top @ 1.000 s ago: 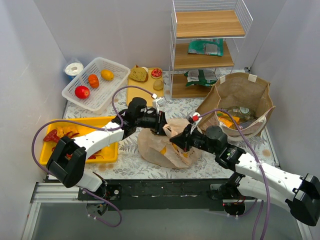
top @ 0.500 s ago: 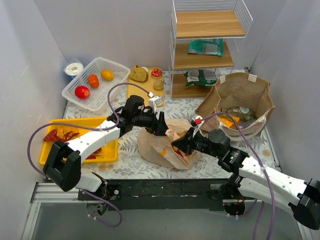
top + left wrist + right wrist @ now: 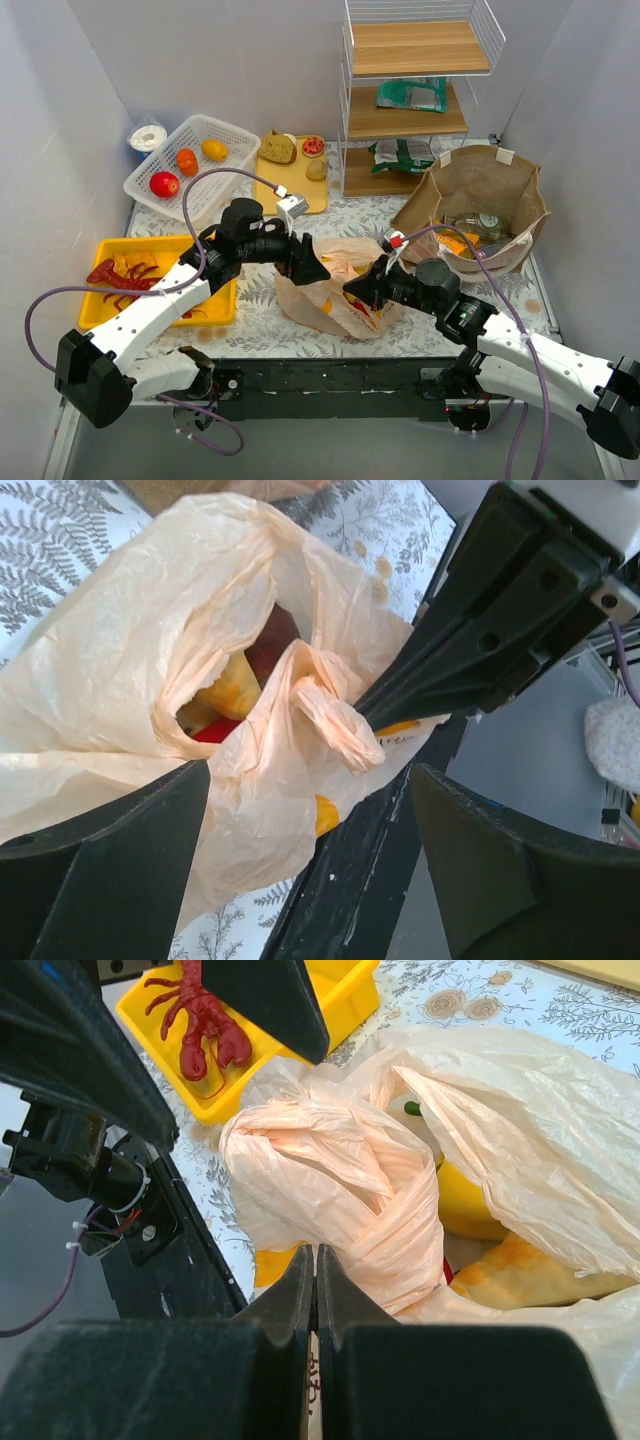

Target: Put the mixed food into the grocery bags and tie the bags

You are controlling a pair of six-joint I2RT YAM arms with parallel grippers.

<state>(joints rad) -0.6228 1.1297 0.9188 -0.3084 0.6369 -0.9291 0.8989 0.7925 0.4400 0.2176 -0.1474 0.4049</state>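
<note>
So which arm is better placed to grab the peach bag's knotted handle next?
Left, probably. The left gripper is open, and the knotted handle sits between its jaws in its wrist view. The right gripper is shut on the plastic bag.

We see bright, even white light coming from above in all three views. The shadows on the table (image 3: pixel 255 325) are soft and short. The thin plastic bag (image 3: pixel 130 650) lets the light pass through and glows, with small glare on its creases. In both wrist views the near dark fingers (image 3: pixel 90 880) are blurred.
</note>
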